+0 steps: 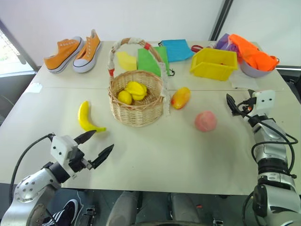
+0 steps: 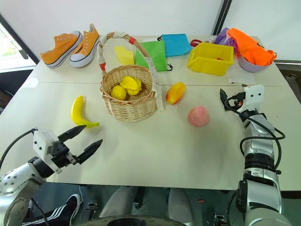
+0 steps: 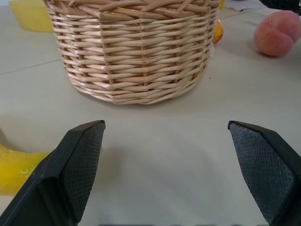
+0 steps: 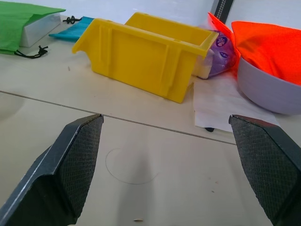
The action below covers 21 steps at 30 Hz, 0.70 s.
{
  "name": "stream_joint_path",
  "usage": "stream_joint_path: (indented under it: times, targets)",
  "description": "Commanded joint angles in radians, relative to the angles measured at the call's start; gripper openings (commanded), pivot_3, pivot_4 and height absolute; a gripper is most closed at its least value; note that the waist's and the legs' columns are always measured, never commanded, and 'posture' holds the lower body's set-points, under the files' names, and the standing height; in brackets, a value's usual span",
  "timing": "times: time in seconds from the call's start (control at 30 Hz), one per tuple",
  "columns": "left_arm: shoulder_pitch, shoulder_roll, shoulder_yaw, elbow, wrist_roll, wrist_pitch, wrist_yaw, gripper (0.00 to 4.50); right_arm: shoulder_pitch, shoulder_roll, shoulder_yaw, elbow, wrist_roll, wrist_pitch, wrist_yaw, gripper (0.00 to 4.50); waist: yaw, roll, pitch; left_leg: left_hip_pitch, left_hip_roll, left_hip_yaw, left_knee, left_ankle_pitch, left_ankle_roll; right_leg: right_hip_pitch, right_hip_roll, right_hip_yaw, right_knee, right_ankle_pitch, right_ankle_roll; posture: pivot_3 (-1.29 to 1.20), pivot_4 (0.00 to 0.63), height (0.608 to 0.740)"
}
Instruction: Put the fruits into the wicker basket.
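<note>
The wicker basket (image 1: 136,106) stands mid-table, with a lemon (image 1: 124,97) and a star fruit (image 1: 136,89) inside it. A banana (image 1: 86,117) lies on the table to its left. To its right lie a mango (image 1: 180,97) and, further out, a pink peach (image 1: 205,121). My left gripper (image 1: 102,140) hovers open and empty near the front edge, just in front of the banana, pointing at the basket (image 3: 136,52). My right gripper (image 1: 230,104) is open and empty to the right of the peach, facing the yellow bin (image 4: 146,54).
Orange sneakers (image 1: 73,54) sit at the back left. Flat yellow, green (image 1: 150,60) and blue cloth pieces lie behind the basket. At the back right, beside the yellow bin (image 1: 214,63), is a grey bowl (image 1: 254,70) with orange cloth in it.
</note>
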Motion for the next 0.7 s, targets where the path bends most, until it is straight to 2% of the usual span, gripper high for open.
stream_joint_path:
  times: [0.03, 0.7]
  targets:
    - [0.009, -0.006, -0.015, -0.029, -0.007, -0.006, -0.006, 4.50, -0.028, -0.014, -0.007, -0.003, 0.008, -0.028, 0.001, 4.45, 0.000, 0.000, 0.000, 0.000, 0.000, 0.000, 0.000, 0.000, 0.000, 0.000, 0.000, 0.000, 0.000, 0.000, 0.000, 0.00, 0.150, 0.740]
    - [-0.070, 0.000, -0.012, 0.019, 0.025, -0.064, -0.023, 4.50, -0.012, -0.001, 0.001, -0.042, 0.021, -0.019, 0.019, 4.45, 0.001, 0.000, 0.000, 0.000, 0.000, 0.000, 0.000, 0.000, 0.000, 0.000, 0.000, 0.000, 0.000, 0.000, 0.000, 0.00, 0.150, 0.740]
